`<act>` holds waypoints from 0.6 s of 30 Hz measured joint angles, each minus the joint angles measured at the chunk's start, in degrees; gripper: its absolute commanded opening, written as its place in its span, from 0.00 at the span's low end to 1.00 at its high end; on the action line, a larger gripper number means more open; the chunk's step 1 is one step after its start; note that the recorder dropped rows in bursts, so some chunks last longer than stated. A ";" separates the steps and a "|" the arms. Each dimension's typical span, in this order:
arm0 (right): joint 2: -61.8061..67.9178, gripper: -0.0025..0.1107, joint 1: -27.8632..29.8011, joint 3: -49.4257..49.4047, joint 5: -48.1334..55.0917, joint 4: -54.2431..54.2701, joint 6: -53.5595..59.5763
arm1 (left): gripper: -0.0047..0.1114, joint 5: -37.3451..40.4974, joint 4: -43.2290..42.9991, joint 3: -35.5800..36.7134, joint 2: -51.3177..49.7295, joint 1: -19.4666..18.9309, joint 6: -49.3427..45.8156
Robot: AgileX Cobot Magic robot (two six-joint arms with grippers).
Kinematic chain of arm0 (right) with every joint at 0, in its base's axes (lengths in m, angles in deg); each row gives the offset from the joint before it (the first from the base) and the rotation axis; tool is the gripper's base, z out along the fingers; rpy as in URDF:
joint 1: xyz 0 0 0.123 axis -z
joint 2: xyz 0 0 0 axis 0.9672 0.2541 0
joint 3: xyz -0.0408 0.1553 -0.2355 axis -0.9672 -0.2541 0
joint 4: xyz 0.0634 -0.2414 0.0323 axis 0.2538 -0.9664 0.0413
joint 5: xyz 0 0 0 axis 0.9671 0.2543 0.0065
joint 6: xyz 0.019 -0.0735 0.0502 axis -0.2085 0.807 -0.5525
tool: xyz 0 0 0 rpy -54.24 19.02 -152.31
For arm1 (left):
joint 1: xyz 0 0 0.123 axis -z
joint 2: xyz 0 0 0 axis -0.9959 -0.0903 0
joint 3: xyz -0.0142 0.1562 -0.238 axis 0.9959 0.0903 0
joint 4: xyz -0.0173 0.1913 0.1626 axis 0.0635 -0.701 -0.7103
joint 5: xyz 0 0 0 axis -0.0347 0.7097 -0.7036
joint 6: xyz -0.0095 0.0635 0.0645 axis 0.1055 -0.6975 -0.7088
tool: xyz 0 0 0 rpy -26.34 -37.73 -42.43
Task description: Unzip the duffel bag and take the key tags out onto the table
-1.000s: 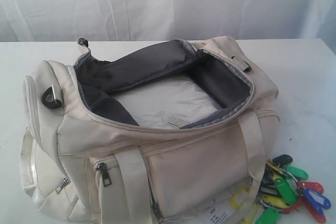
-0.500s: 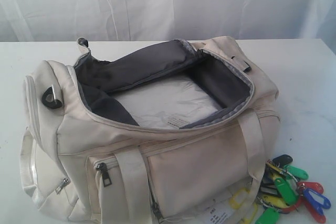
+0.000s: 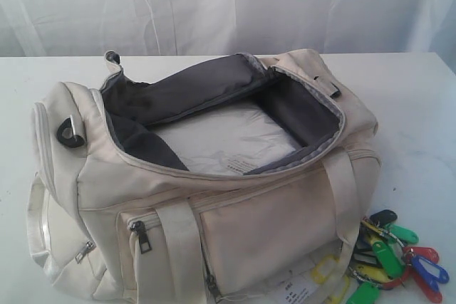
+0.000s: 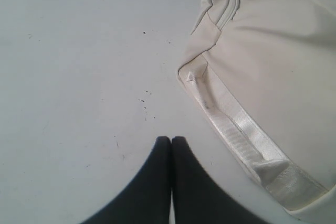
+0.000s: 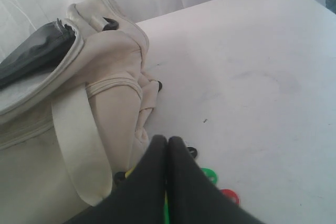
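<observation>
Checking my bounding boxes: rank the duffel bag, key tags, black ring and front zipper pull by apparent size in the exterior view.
1. duffel bag, by far the largest.
2. key tags, taken as a bunch.
3. black ring and front zipper pull: they look about alike, so no ranking between them.

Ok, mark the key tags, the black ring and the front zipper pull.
key tags (image 3: pixel 389 258), exterior view, a green tag
black ring (image 3: pixel 78 132), exterior view, its rim
zipper pull (image 3: pixel 144 240), exterior view, its tab
</observation>
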 measured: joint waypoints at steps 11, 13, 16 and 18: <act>0.00 0.02 0.00 0.00 0.00 0.00 3.78 | 0.04 0.00 0.00 0.00 0.00 0.00 0.10; 0.00 0.02 0.00 0.00 0.00 0.00 5.89 | 0.04 0.00 0.00 0.00 0.00 0.00 0.10; 0.00 0.02 0.00 0.00 0.00 0.00 7.79 | 0.04 -0.04 0.00 0.00 0.00 0.00 0.10; 0.00 0.02 0.00 0.00 0.00 0.00 8.01 | 0.04 -0.13 0.00 0.00 0.00 0.00 0.10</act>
